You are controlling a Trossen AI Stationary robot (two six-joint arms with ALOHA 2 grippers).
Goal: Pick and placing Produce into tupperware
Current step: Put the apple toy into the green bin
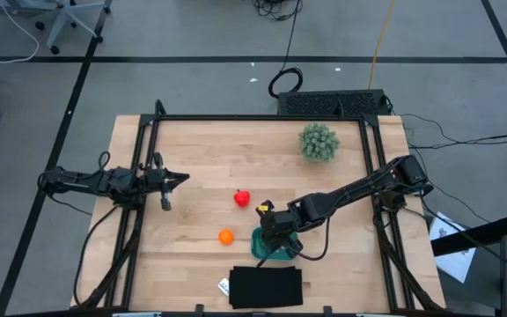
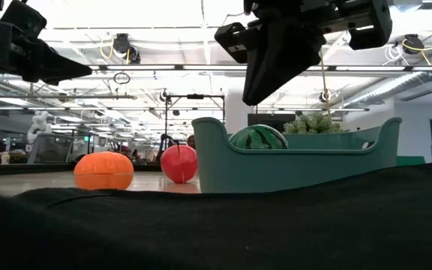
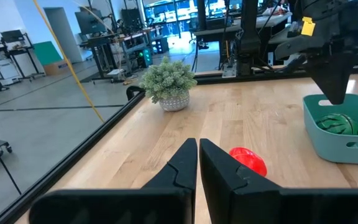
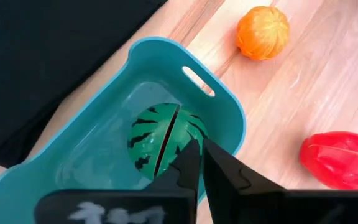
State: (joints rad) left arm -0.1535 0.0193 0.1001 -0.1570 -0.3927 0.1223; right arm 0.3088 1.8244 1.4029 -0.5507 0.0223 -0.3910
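Note:
The teal tupperware [image 4: 228, 103] stands on the wooden table near its front edge. The green striped round produce [image 4: 154, 142] lies inside it. My right gripper [image 2: 257, 97] hangs shut just above it, clear of the fruit and slanting down. The red produce [image 1: 242, 199] and the orange ball [image 1: 225, 236] rest on the table to the left of the tupperware [image 1: 260, 253]. My left gripper [image 3: 197, 148] is shut and level over the table's left side, holding nothing.
A flat black rectangle [image 1: 267, 287] lies at the front edge, right beside the tupperware. A fuzzy pale-green plant [image 1: 319, 141] stands at the far right. Bare wood lies across the table's middle and far left.

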